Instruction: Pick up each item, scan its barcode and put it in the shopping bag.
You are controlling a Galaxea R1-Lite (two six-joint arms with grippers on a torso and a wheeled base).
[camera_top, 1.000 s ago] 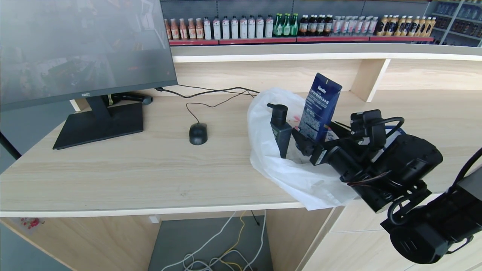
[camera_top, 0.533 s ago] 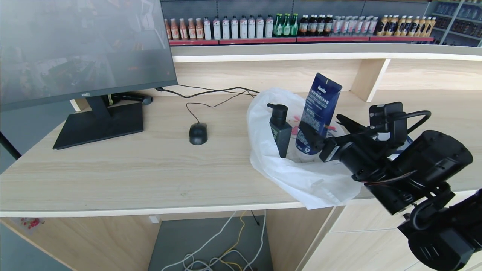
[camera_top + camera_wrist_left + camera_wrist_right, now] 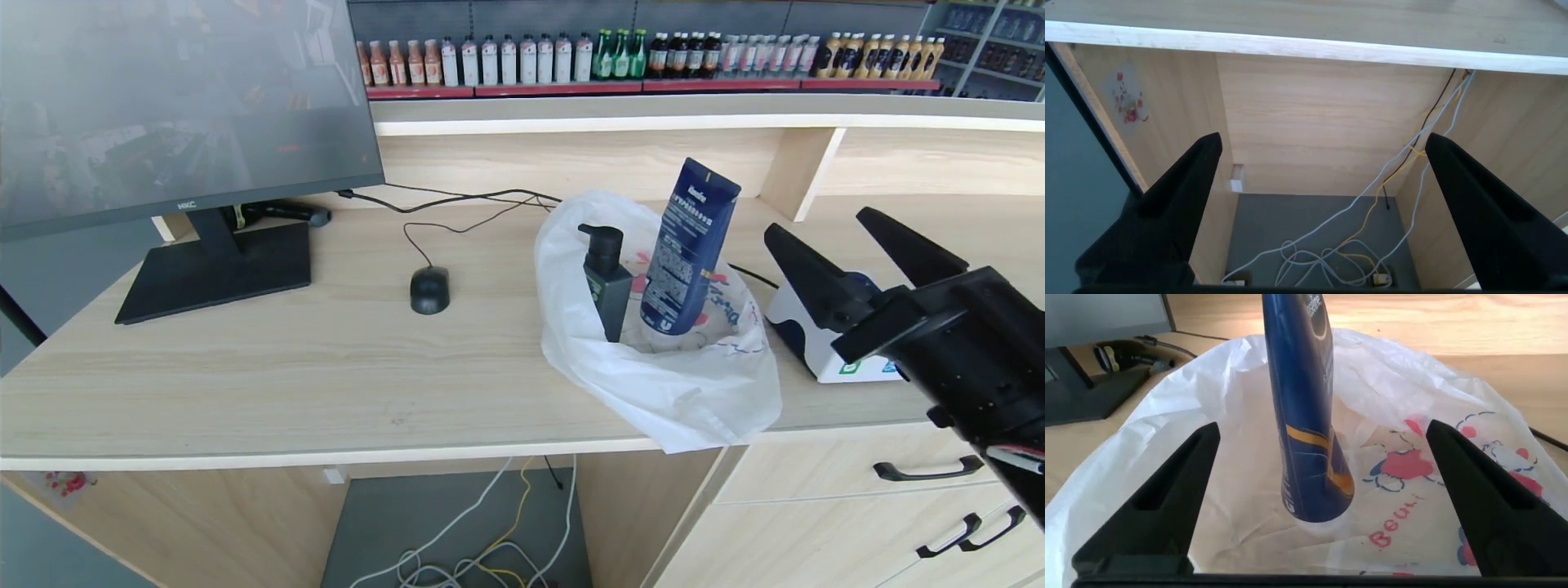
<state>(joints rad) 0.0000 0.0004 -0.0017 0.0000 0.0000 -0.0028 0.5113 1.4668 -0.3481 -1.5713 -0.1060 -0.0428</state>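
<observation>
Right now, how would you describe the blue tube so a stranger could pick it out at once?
On the wooden counter, right of the mouse, sits an open white plastic bag. Two things stand in it; the blue tube is the taller one, cap down, beside a shorter dark pump bottle.

I'm driving the rig in a shop, right at the checkout. Behind the wooden counter (image 3: 326,367) runs a shelf (image 3: 555,88) with red price rails, lined with rows of bottled drinks (image 3: 637,55), and there are more stocked racks (image 3: 988,41) in the far corner. On the counter sit a monitor (image 3: 180,98), a mouse (image 3: 429,289) and a white plastic shopping bag (image 3: 678,384). Drawers (image 3: 857,482) sit underneath, till-style.
</observation>
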